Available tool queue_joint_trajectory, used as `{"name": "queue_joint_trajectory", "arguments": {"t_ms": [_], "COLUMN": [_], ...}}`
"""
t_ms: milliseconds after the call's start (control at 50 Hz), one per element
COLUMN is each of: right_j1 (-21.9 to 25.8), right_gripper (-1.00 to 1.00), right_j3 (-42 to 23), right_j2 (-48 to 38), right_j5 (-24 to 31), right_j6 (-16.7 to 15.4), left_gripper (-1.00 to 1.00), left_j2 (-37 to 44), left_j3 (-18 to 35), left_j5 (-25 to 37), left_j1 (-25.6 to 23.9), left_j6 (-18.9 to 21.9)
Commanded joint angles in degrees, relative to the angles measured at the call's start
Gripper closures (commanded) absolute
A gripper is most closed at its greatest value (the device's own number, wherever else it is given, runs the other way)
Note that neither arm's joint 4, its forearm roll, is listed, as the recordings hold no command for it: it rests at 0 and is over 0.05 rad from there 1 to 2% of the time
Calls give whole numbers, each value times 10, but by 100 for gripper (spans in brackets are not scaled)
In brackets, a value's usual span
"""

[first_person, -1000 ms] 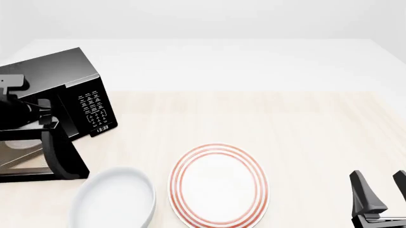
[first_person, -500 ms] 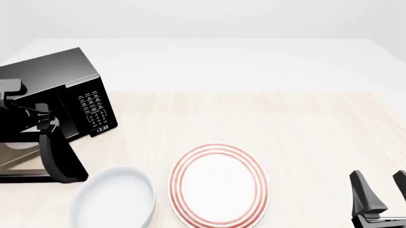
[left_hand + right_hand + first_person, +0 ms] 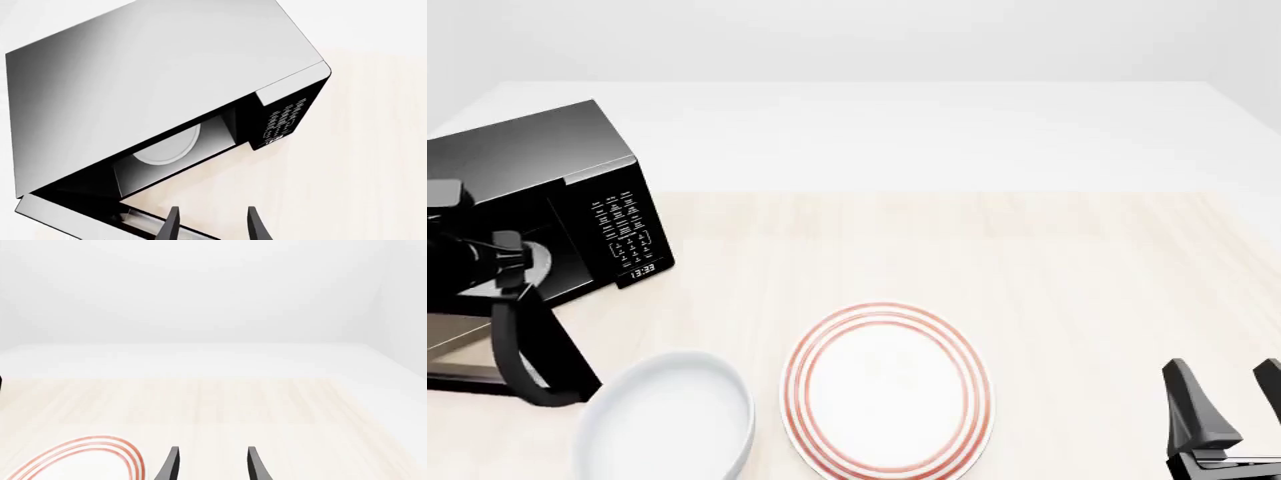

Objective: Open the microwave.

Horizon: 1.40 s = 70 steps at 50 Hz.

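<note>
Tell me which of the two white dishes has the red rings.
The flat plate at the table's front centre: it carries concentric red rings around its rim. The other dish, the bowl to its left near the open microwave, is plain white and deeper.

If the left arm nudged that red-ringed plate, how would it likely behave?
The red-ringed plate lies flat and low on the table, so it would probably slide, not tip. Its glossy look suggests a stiff, ceramic-like dish, possibly slippery. It sits close to the white bowl, so a leftward push might bump that.
</note>
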<state>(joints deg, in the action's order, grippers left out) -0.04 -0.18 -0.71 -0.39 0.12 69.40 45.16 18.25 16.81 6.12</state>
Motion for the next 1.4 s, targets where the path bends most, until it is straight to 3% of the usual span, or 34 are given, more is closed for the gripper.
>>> {"name": "queue_joint_trajectory", "arguments": {"t_ms": [20,540,1400], "right_j1": [0,0,0], "right_gripper": [-100,-100,-100], "right_j3": [0,0,0], "right_j2": [0,0,0], "right_j5": [0,0,0], "right_j6": [0,0,0], "left_gripper": [-100,-100,-100], "left_j2": [-21,-62,-101], "left_j3": [-19,-47,-74], "left_j5": [9,18,34], "left_j1": [3,-2,31], "left_j6": [2,-20,-38]}}
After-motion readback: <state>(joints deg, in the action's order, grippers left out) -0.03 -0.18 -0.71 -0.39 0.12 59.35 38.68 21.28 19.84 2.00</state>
